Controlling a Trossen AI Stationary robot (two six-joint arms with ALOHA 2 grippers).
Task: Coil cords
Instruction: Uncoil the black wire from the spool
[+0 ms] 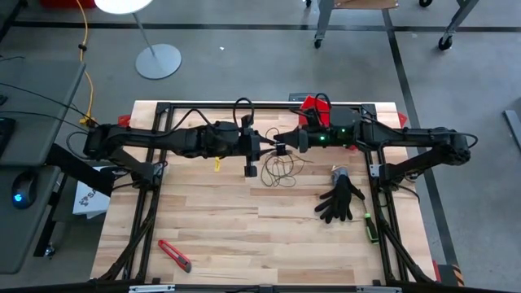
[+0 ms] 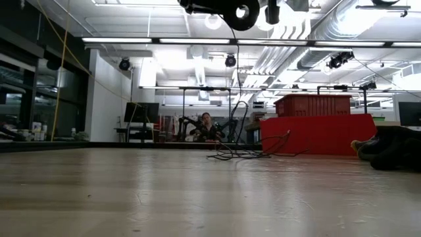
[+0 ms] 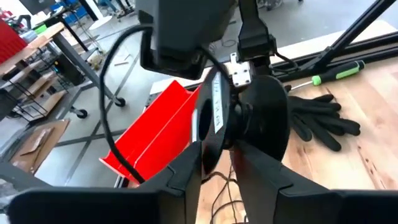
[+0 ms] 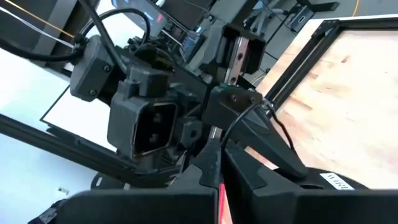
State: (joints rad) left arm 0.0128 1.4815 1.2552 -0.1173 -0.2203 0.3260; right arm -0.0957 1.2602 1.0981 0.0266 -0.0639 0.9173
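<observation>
A small black spool (image 3: 261, 118) with a white label on one flange hangs high above the table's middle, between my two grippers. From it a thin dark cord (image 2: 237, 72) drops to a loose tangle (image 1: 281, 172) lying on the wood. My left gripper (image 3: 221, 155) comes from the table's left, with its fingers closing around the spool's lower part. My right gripper (image 4: 216, 163) comes from the right and is shut at the spool's upper rim. My left gripper has the spool's lower part between its two fingers. One finger (image 3: 189, 165) lies outside the labelled flange (image 3: 214, 115), and the other (image 3: 255, 171) is by the hub. The fingers come nearly level from the table's left. The spool is clear of the table, its flanges upright. My right gripper is shut on the spool's upper rim (image 3: 244, 73), beside a small white piece, coming nearly level from the table's right. Its own fingers (image 3: 252, 43) hide exactly what they pinch.
A black glove (image 1: 342, 199) and a green-handled screwdriver (image 1: 368, 226) lie at the right. A red box cutter (image 1: 173, 255) lies near the front left. A red bin (image 1: 317, 104) stands at the far edge. A black frame (image 1: 163, 110) borders the table.
</observation>
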